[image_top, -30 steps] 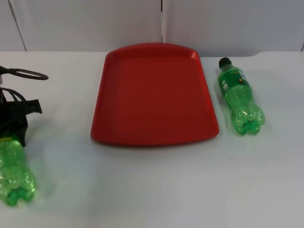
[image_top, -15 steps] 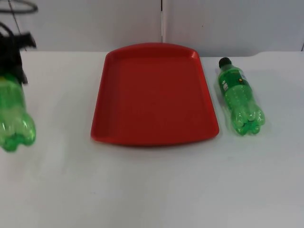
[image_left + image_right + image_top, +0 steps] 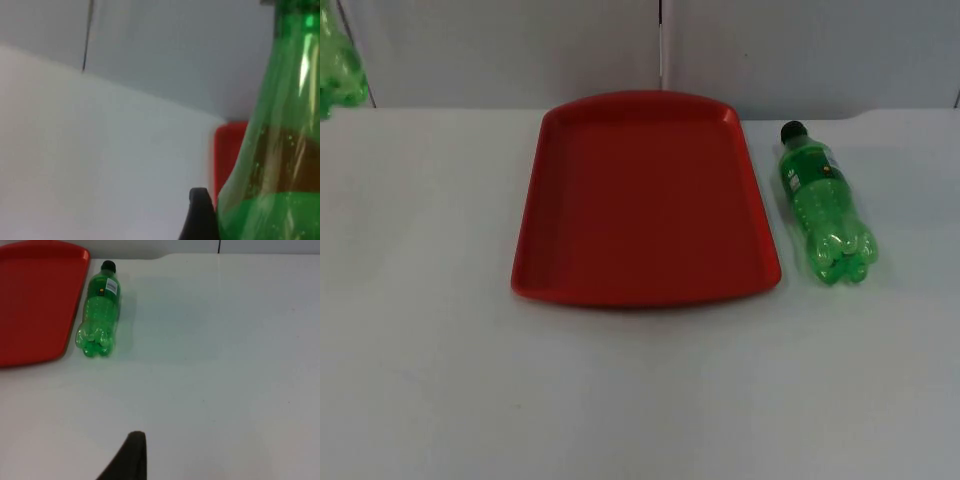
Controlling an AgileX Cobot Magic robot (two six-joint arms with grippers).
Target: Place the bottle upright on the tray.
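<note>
White table top (image 3: 640, 400), closed at the far side by a grey partition wall (image 3: 520, 50), with a red tray (image 3: 645, 200) lying flat at its centre. Two green bottles are present. One bottle (image 3: 338, 70) is seen in the top view at the tray's 10 o'clock, raised in front of the wall and well apart from the tray; in the left wrist view it stands close against a black fingertip (image 3: 200, 215) of the left gripper (image 3: 212, 220), which is judged to be clamped on it (the opposite finger is hidden behind the green body). Its long axis is judged to run nearly vertical, base downward; the cap cannot be made out. Such a hold is taken to suit carrying the bottle over the tray and setting it down on its base. The second bottle (image 3: 823, 205) lies on its side on the table just beside the tray's edge, at the tray's 3 o'clock, with its long axis running from 12 to 6 o'clock: black cap toward the wall, lobed base toward the near edge. The right gripper (image 3: 131, 460) hangs over bare table near this bottle, apparently waiting.
</note>
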